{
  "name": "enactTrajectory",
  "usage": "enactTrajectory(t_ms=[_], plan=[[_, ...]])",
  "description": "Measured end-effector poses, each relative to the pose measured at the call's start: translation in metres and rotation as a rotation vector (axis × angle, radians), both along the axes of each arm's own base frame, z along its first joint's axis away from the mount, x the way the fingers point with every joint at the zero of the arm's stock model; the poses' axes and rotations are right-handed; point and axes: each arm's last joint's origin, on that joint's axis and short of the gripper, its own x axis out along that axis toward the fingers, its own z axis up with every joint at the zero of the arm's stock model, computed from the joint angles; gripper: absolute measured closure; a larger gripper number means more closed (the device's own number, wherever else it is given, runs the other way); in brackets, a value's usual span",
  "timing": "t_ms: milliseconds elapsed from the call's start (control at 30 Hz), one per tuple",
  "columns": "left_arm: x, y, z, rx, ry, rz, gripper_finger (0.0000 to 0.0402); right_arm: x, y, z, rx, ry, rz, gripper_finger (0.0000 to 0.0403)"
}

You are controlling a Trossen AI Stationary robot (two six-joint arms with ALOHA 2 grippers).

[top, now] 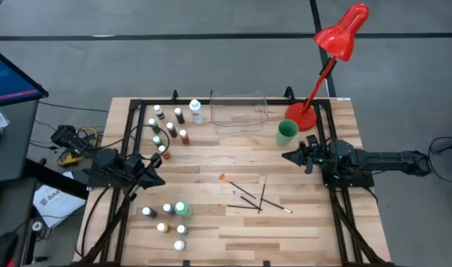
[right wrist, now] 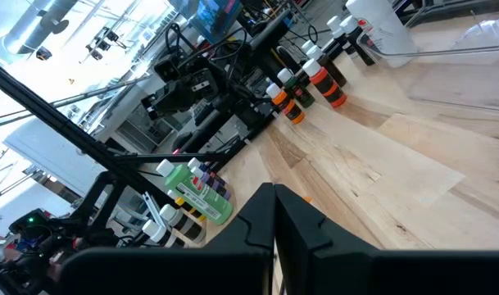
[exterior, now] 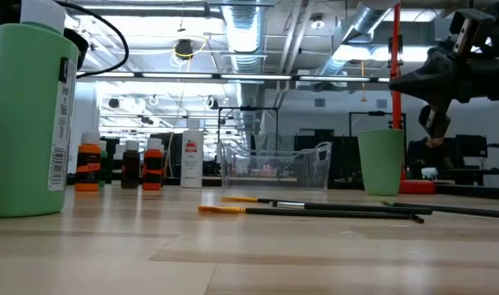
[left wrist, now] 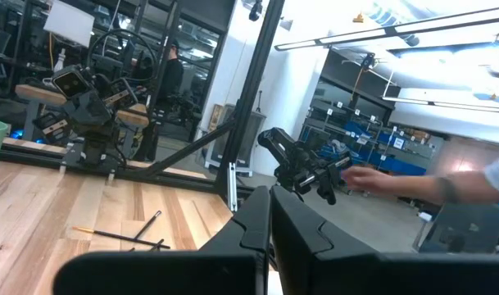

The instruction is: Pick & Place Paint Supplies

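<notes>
My left hand (top: 160, 180) hangs above the bench (top: 300, 222), fingers (left wrist: 294, 229) pressed together, holding nothing. My right hand (top: 287, 156) is raised at the opposite side, fingers (right wrist: 294, 221) likewise pressed together and empty. Each hand points across the boards toward the other.

Between the two hands, nearer my right: a loose crossing of thin dark brushes (top: 249, 199), one with an orange tip, flat on the wood. Nothing lies over them.

Just beside my left hand, on the near side: the taller green bottle (top: 182, 210) with five tiny white-capped bottles (top: 163, 227) around it. The green bottle fills the edge of the low view (exterior: 26, 123).

Beyond my left hand, toward the far edge: a second cluster of tiny bottles (top: 168, 128), brown, red, orange and green, with the taller white bottle (top: 195, 111) standing at its end. A black cable loops over the bench around this cluster.

Next to the white bottle sits the clear plastic tray (top: 239, 111). Near my right hand, toward the far edge, the green cup (top: 286, 132) stands upright, just beside the round base of the red lamp (top: 337, 44). The lamp's stem leans up and away over the frame.

In my left wrist view, a blurred arm of a person (left wrist: 446, 182) shows beyond the bench.
</notes>
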Motion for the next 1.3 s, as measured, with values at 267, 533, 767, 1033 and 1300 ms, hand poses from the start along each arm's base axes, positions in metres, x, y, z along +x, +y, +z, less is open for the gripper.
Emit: enactTrajectory(t_ms=[267, 533, 767, 1033, 1300], plan=[[0.0, 0.0, 0.0, 0.0, 0.0, 0.0, 0.04, 0.0, 0.0, 0.0, 0.0, 0.0, 0.0, 0.0403], [0.0, 0.0, 0.0, 0.0, 0.0, 0.0, 0.04, 0.0, 0.0, 0.001, 0.0, -0.015, 0.0, 0.0403], [0.0, 0.0, 0.0, 0.0, 0.0, 0.0, 0.04, 0.0, 0.002, 0.009, 0.147, -0.1, 0.025, 0.0403], [0.0, 0.0, 0.0, 0.0, 0.0, 0.0, 0.04, -0.002, 0.008, 0.039, 0.074, -0.188, 0.096, 0.0403], [0.0, 0.0, 0.0, 0.0, 0.0, 0.0, 0.04, 0.01, 0.022, 0.1, -0.064, -0.179, 0.21, 0.037]])
